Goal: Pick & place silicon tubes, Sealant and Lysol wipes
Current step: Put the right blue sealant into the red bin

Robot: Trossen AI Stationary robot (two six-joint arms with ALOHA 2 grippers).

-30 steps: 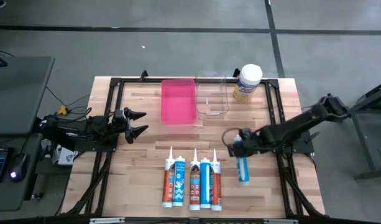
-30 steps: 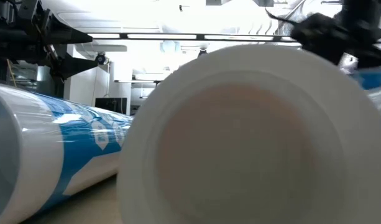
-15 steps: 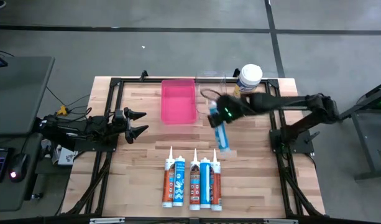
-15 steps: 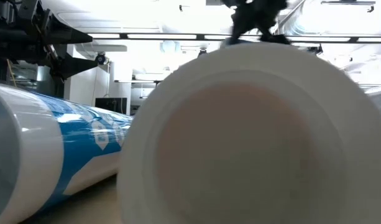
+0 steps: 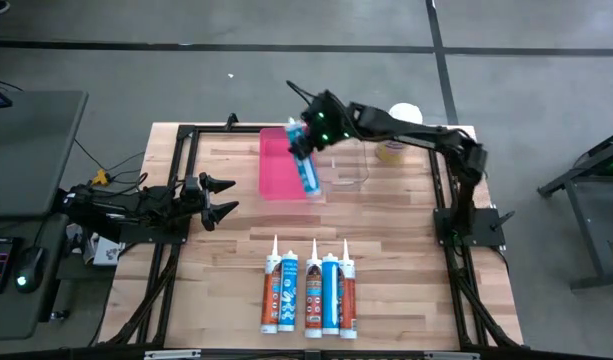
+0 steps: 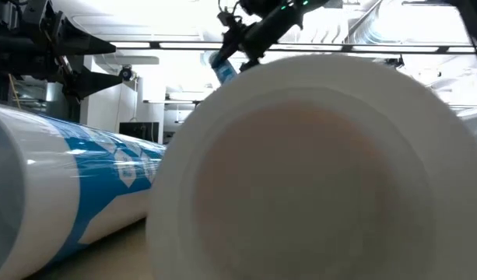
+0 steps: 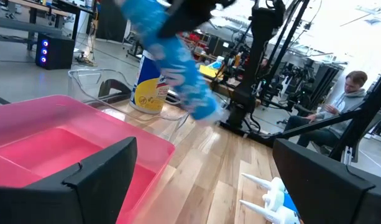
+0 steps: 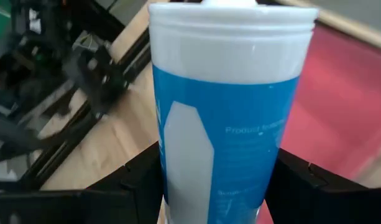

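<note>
My right gripper (image 5: 300, 138) is shut on a blue and white tube (image 5: 309, 175), held in the air over the right wall of the pink bin (image 5: 282, 165). The tube also shows in the left wrist view (image 7: 178, 68) and the right wrist view (image 8: 227, 124). Several more tubes (image 5: 311, 295) lie side by side near the table's near edge. The Lysol wipes (image 5: 392, 150) stand at the far right, partly hidden by my right arm. My left gripper (image 5: 232, 196) is open and empty at the table's left side. My right gripper pinches the tube between its two fingers (image 8: 140, 180), one on each side of the tube's body (image 8: 178, 186) at its upper end. The tube runs on beyond the fingertips. It slants down toward the near side, lifted clear above the bin.
A clear plastic container (image 5: 343, 168) stands right of the pink bin. In the low view a tube's white end (image 6: 316, 171) and a blue and white tube (image 6: 67, 187) block most of the scene. A person (image 7: 339, 106) sits beyond the table.
My right gripper has lifted the blue tube off the table's right side and carried it up and toward the far left, past the clear container to the pink bin. The tube has gone from lying flat to slanting in the air.
</note>
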